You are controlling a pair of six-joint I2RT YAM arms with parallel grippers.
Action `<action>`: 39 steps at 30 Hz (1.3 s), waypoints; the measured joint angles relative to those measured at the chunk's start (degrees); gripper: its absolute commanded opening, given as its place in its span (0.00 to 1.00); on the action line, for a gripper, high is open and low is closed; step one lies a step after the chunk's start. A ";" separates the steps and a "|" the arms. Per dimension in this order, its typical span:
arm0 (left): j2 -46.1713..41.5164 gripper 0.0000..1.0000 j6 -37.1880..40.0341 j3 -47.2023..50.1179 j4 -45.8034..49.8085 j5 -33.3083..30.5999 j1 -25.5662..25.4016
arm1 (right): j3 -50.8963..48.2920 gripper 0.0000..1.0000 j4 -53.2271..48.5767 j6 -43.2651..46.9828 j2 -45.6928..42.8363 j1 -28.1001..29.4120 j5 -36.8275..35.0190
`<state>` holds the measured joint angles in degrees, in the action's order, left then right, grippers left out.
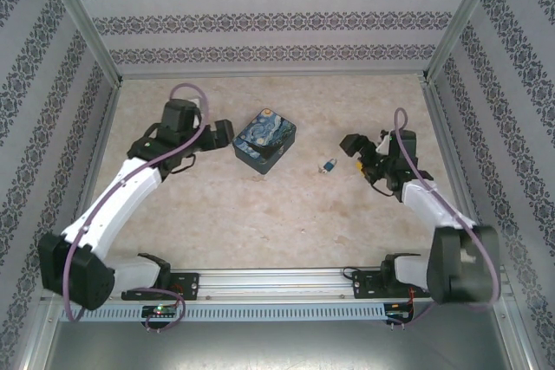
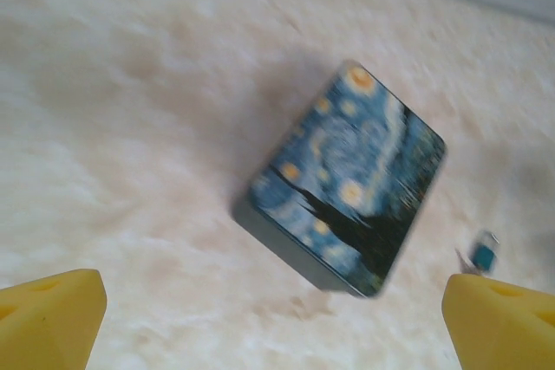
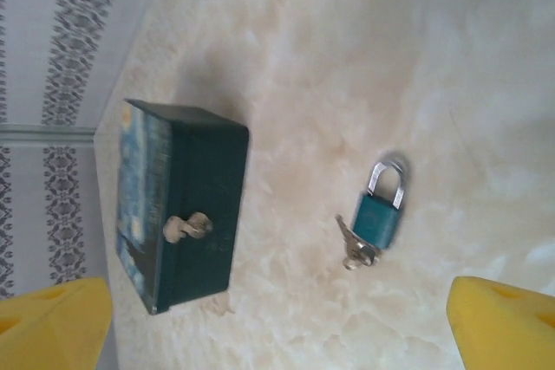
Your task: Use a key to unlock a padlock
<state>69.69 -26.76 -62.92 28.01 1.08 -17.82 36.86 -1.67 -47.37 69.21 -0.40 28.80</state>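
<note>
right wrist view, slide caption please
Small teal padlock with a silvery metal key at its base, lying apart from a dark painted box

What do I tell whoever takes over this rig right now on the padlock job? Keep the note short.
Left gripper: open, empty, above the table near the painted box.
Right gripper: open, empty, facing the padlock.
The padlock lies flat on the table, right of the box and apart from it. Key sits at the bottom end of its body; I cannot tell whether it is inserted.
Done: nothing gripped yet; the shackle looks shut.
Left: hold the padlock, seat and turn the key, open the shackle.
</note>
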 measured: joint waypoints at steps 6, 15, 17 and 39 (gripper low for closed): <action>-11.08 1.00 9.25 15.08 -11.67 -15.43 2.67 | 7.52 0.98 -7.50 10.75 -9.03 -0.24 -19.04; -13.64 1.00 21.00 37.99 -34.95 -22.14 12.02 | -4.98 0.98 5.27 27.41 -4.98 -0.24 -39.58; -10.93 1.00 22.53 38.84 -39.01 -21.33 14.38 | -8.72 0.98 12.35 29.57 -2.91 -0.22 -40.61; 20.57 1.00 25.05 40.24 -73.26 -2.99 17.46 | -15.56 0.98 51.28 44.63 17.94 1.27 -32.39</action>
<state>90.26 -1.72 -22.68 -45.25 -1.91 -0.36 21.30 49.60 -2.74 87.15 0.86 -3.60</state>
